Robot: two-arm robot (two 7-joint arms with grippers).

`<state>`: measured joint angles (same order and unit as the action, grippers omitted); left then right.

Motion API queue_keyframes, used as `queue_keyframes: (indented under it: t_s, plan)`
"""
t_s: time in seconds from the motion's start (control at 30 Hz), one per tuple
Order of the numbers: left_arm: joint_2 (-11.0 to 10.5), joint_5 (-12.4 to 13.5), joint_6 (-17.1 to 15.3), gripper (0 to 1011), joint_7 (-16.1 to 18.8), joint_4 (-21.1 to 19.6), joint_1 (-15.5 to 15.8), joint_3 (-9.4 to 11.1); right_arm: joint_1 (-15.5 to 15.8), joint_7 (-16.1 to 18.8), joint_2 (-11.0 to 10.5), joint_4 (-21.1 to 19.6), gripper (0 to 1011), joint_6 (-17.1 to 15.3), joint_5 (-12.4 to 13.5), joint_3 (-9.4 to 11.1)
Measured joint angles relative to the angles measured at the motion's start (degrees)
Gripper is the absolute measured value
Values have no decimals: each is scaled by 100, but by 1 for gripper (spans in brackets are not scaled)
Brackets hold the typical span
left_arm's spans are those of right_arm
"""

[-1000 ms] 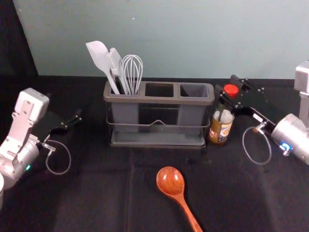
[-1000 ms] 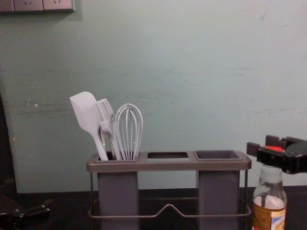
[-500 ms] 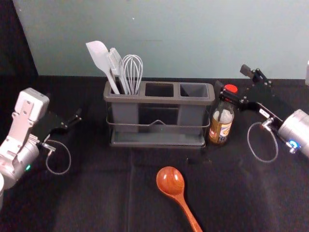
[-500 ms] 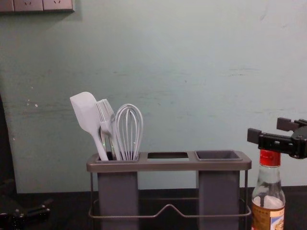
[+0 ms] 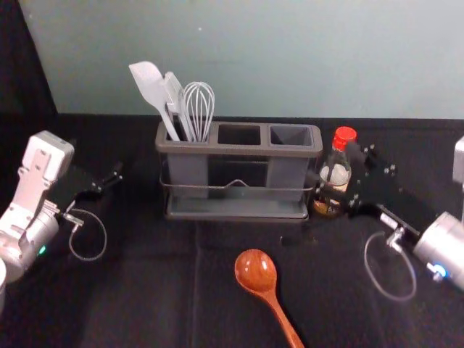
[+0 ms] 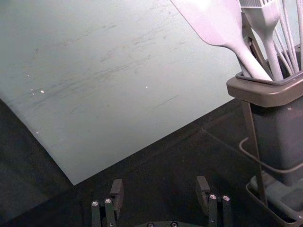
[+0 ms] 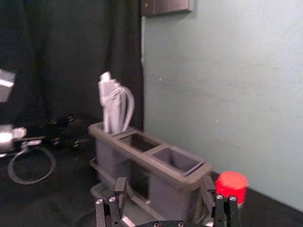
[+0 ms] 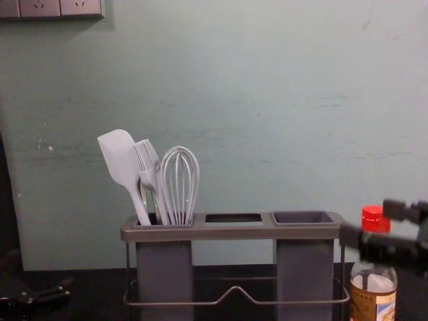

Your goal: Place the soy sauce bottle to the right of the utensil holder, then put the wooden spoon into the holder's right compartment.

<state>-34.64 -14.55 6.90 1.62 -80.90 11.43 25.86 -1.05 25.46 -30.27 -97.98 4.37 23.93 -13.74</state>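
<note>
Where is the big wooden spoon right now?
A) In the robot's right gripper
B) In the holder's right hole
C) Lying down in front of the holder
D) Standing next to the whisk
C. The wooden spoon lies on the black cloth in front of the utensil holder, with its handle pointing away from the holder.

Saw a white spatula (image 5: pixel 148 81), brush (image 5: pixel 173 90) and whisk (image 5: pixel 199 105) bunched between the left fingers (image 5: pixel 112 179) and right fingers (image 8: pixel 384 250), nearer the left. Noticed a scuffed pale wall (image 8: pixel 267 100) behind both, a socket panel (image 8: pixel 50 7) high above the left fingers, black cloth (image 5: pixel 145 290) below, dark curtain (image 5: pixel 25 65) farther left.
</note>
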Motion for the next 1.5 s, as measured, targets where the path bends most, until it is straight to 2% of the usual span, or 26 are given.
queue_keyframes:
  t_s: [0.3, 0.63, 1.27, 1.33, 1.5]
  plan:
    - [0, 0, 1, 1005, 0, 0, 0, 0, 498, -1, -38, -246, 1002, -63, -137, -246]
    - [0, 0, 0, 1005, 0, 0, 0, 0, 619, 22, 54, -154, 1002, -94, -286, -508]
    - [0, 1, 0, 1005, 0, 0, 0, 0, 616, 24, 50, -165, 1003, -120, -281, -490]
    - [0, 1, 0, 1005, 0, 0, 0, 0, 613, -6, 51, -167, 1002, -211, -277, -474]
    - [0, 0, 0, 1005, 0, 0, 0, 0, 522, -211, -31, -285, 1002, -1172, -260, -532]
